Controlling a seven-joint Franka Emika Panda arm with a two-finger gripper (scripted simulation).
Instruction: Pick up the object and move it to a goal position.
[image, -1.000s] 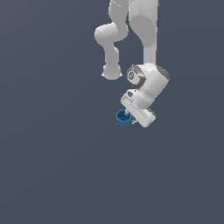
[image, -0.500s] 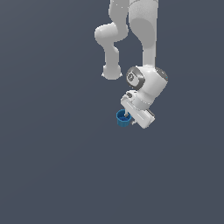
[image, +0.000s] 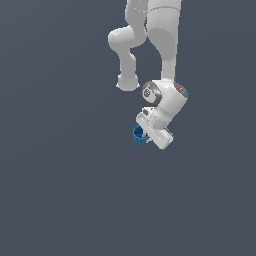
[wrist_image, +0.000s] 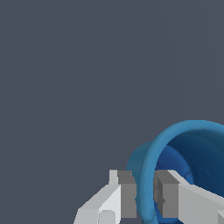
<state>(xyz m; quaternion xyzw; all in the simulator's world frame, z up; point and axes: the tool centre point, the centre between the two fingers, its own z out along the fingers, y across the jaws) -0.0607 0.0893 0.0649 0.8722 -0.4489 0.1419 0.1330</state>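
1. In the wrist view, the pincer (wrist_image: 145, 197) is clamping the rim of the blue cup (wrist_image: 192, 148): one grey pad (wrist_image: 127, 192) is sitting outside the wall and the other inside the hollow, with the thin wall pinched between them.
2. The fingers are looking blocky, matte and white, with darker grey square pads at the tips.
3. The cup is showing as a smooth, bright-blue round shell with a flared lip and a darker blue inside; its mouth is facing the wrist camera.
4. In the exterior view, the cup (image: 139, 135) is appearing tiny, held just beside the white hand on the exterior view's left, with the pincer (image: 146, 136) partly covering it.
5. Farther back, the glossy white arm (image: 162, 55), built of rounded links, is reaching down from above against a plain dark grey backdrop.
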